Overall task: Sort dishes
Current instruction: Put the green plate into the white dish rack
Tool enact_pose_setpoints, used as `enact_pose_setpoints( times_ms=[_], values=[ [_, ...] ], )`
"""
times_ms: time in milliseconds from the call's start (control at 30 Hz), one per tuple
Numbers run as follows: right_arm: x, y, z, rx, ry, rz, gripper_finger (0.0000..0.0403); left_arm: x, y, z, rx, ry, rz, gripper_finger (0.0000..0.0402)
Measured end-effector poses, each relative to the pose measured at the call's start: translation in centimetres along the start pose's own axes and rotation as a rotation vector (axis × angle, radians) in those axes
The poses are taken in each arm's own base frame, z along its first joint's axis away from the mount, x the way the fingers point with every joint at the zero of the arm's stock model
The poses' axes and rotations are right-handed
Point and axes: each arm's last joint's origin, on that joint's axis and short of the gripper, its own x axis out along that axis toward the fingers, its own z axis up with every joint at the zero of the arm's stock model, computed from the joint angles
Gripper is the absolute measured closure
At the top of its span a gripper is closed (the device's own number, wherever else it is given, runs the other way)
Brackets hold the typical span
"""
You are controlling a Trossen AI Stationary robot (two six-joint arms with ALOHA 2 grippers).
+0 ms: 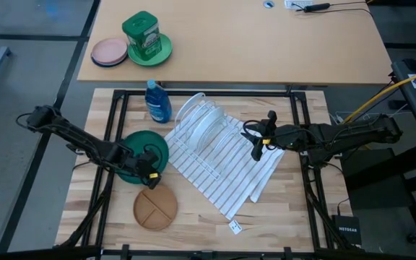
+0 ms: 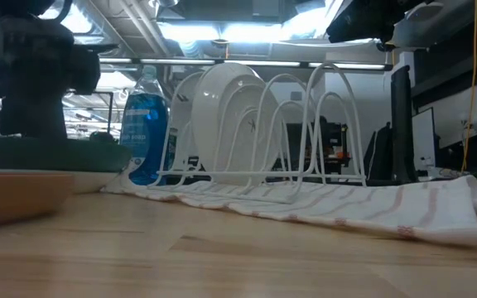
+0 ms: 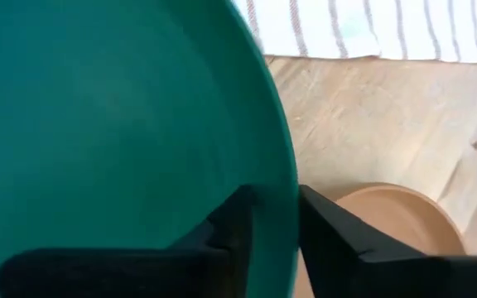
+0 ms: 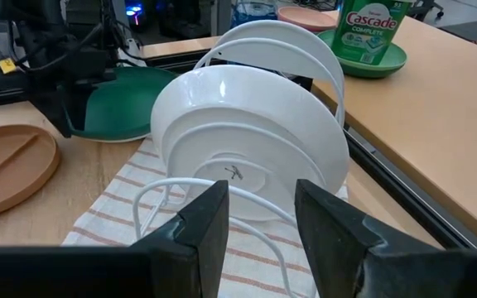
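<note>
the high view looks straight down on the whole bench (image 1: 295,231). the low view sits at bench level, facing across to the wire rack (image 2: 305,124) and the room behind. the left wrist view presses close on the dark green plate (image 3: 98,124); the right wrist view faces the white plates (image 4: 247,132) from near. all four share the striped towel (image 1: 230,166).
</note>
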Motion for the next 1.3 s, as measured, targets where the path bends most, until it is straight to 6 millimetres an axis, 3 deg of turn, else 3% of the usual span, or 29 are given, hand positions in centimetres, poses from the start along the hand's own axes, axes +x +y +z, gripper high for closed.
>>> enact_pose_setpoints(
  times_ms=[267, 933, 1300],
  values=[
    [-0.01, 0.0, 0.01, 0.0, -0.001, 0.0, 0.026, 0.4, -0.11, -0.01, -0.004, -0.005, 0.008, 0.0393],
    [-0.01, 0.0, 0.01, 0.001, -0.001, 0.0, 0.026, -0.13, -0.97, 0.22, 0.03, 0.023, -0.126, 0.04],
    [0.0, 0.0, 0.0, 0.0, 0.0, 0.0, 0.026, -0.11, -0.8, 0.15, 0.097, 0.028, -0.109, 0.04]
  ],
)
